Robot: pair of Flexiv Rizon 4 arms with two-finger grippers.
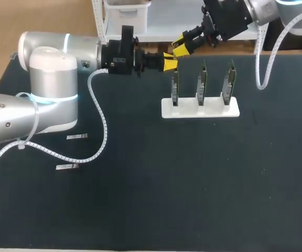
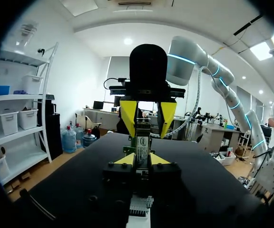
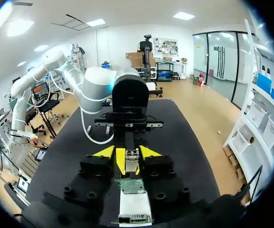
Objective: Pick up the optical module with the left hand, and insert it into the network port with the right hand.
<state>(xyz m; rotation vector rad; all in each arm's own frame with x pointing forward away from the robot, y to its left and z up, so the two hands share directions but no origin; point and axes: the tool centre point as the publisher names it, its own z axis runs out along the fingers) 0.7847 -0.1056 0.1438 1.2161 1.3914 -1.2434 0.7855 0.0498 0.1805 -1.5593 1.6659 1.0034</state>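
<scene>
Jaws of the left gripper (image 1: 171,64) are pinching the optical module (image 3: 131,160) between their yellow tips, holding it clear of the table at the far side. The module is showing as a slim, silvery metal bar with squared edges, one end poking out past the tips.

Nearest, on the left, two spare modules (image 1: 67,166) (image 1: 77,136) of the same thin, pale metal are lying flat on the matte black table cover (image 1: 193,189), well apart from everything else. A white ribbed cable sleeve (image 1: 103,131) is trailing across the cover beside them from the smooth grey left arm (image 1: 51,79).

Farther back, right of the middle, a flat white stand (image 1: 214,112) is carrying three green circuit cards (image 1: 202,84) upright in a row, edge-on, each in its own slot. The held module is hanging over or just beyond the leftmost card (image 1: 175,86); I cannot tell which.

Farthest, the right gripper (image 1: 178,49) is coming in from the far right and facing the left one tip to tip. Its jaws are standing apart, wider than the module, one yellow finger on each side of the free end. They are not showing a grip from both sides.
</scene>
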